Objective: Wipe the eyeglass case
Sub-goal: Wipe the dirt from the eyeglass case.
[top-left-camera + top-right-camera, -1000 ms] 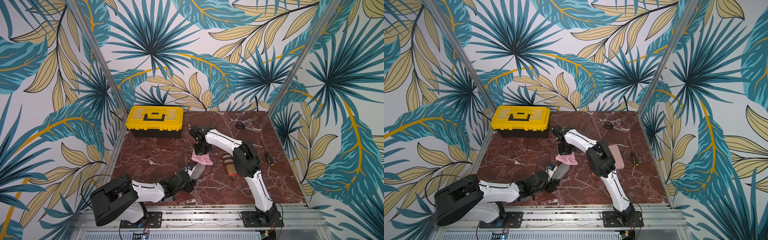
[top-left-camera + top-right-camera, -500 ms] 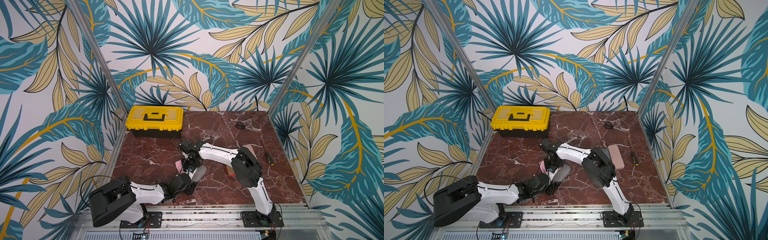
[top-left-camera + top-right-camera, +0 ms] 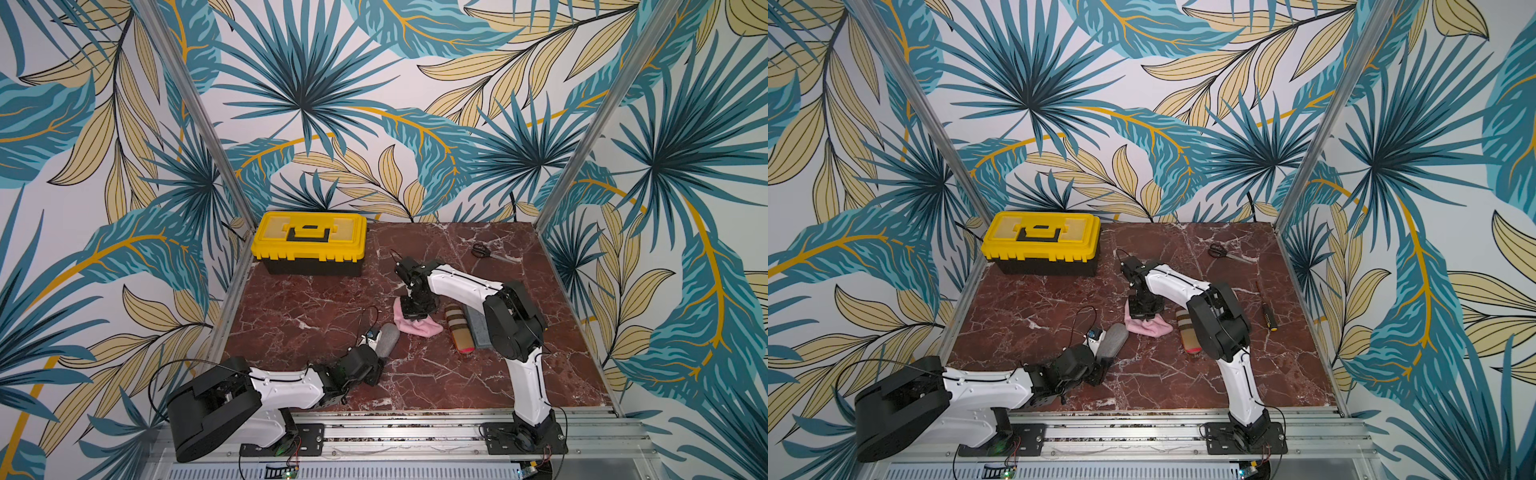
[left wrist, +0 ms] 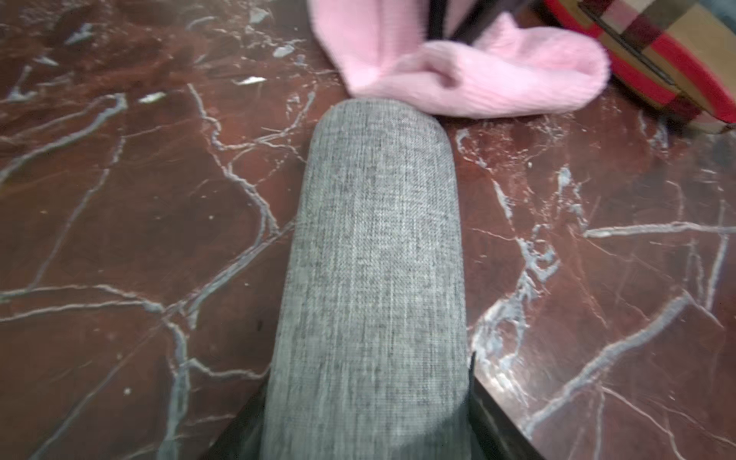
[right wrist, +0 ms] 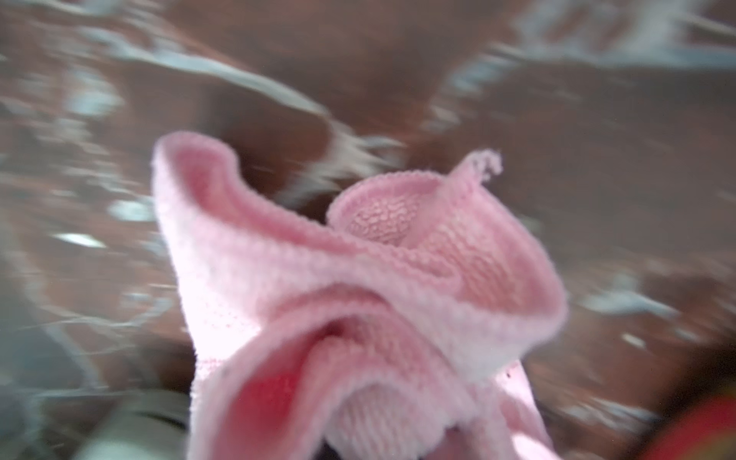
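The grey fabric eyeglass case (image 3: 387, 340) (image 3: 1113, 340) (image 4: 374, 259) sticks out from my left gripper (image 3: 374, 354) (image 3: 1100, 357), which is shut on its near end low over the front of the marble table. A dark finger (image 4: 484, 410) shows beside the case. Its rounded far tip points at a pink knitted cloth (image 3: 417, 326) (image 3: 1150, 327) (image 4: 478, 79) (image 5: 358, 298). My right gripper (image 3: 415, 318) (image 3: 1142, 318) points down, shut on the bunched cloth, just right of and beyond the case's tip. The cloth's lower part rests on the table and hides the jaws in the right wrist view.
A striped red-and-tan case (image 3: 459, 334) (image 4: 653, 59) lies right of the cloth beside a flat grey case (image 3: 478, 328). A yellow toolbox (image 3: 309, 241) stands at the back left. Scissors (image 3: 482, 250) lie at the back right, a screwdriver (image 3: 1266, 309) near the right edge.
My right gripper swept the pink cloth left over the case's far end, then came back right and farther away. The left gripper has kept hold of the case, almost still.
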Controlling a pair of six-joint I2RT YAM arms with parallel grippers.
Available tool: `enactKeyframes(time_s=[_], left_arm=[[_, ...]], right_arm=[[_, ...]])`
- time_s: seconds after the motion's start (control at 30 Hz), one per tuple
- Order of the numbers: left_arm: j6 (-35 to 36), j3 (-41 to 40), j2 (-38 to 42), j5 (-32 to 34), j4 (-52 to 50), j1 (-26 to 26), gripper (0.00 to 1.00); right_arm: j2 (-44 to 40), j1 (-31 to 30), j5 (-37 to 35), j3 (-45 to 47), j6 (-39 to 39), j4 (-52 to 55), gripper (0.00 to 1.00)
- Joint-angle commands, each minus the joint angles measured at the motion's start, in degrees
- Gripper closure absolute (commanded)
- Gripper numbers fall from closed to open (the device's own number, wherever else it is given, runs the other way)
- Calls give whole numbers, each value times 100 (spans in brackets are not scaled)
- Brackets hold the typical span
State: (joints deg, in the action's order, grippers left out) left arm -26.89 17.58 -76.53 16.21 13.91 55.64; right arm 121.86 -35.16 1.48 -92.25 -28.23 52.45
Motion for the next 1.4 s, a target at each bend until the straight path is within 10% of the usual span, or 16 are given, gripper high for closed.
enactKeyframes(time_s=[0.0, 0.57, 1.1, 1.37], left_arm=[[-85, 24, -269, 138, -268, -18, 74], [149, 180, -555, -179, -97, -35, 74], [111, 210, -449, -325, -262, -31, 75], [-70, 284, -527, -153, -438, -32, 75]], right_arm=[[-184, -118, -63, 355, -53, 309, 100], [-1256, -1752, 1719, 1508, -2536, -1862, 100], [443, 4, 261, -1312, -734, -367, 100], [-992, -579, 481, 448, -1183, -570, 100]])
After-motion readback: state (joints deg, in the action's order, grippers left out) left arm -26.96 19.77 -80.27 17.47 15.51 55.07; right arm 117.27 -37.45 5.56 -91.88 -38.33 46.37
